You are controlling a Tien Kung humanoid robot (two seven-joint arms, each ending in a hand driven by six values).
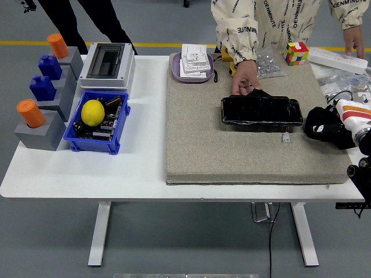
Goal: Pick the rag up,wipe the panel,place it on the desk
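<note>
A glossy black panel (261, 110) lies on the beige felt mat (232, 156), right of its middle. A person's hand (246, 77) rests on the panel's far left edge. My right hand (330, 128), with a white and orange wrist, comes in from the right edge. It is shut on a bunched black rag (320, 126) just right of the panel, with a small gap between them. The fingers are hidden by the rag. The left arm is out of view.
A small white connector (286, 137) lies by the panel's front right corner. Cables and bags (342, 87) sit at the far right, with a Rubik's cube (296, 52) and a power strip (336, 59) under the person's other hand. Blue bin with lemon (95, 120), grey box (108, 65), purple plate (191, 70) stand left.
</note>
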